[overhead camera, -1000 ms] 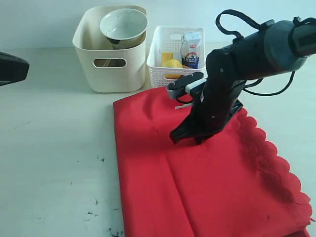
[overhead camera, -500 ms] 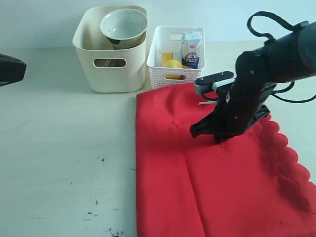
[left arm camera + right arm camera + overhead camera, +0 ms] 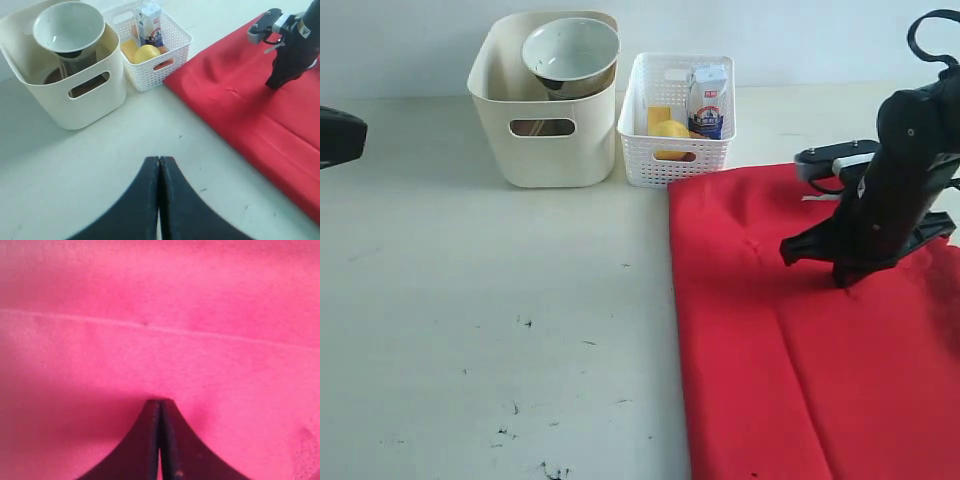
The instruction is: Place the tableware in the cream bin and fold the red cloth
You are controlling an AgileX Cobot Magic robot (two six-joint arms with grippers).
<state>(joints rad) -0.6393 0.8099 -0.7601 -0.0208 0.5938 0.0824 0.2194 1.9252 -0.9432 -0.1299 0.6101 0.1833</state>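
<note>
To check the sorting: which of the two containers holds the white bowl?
The cream bin, taller, with solid walls; the bowl sits in it. The perforated basket holds a milk carton instead.

The worktop (image 3: 470,330) is lying open across left and centre. The cream bin (image 3: 550,155) and white basket (image 3: 675,155) are blocking the upper middle.

The room is bright and the light is even. The cream bin (image 3: 560,160) throws only a soft, pale shadow on the table (image 3: 470,300) beside it. Far to the right of the bin, the red cloth (image 3: 160,315) looks washed pink and slightly unfocused in the right wrist view.
</note>
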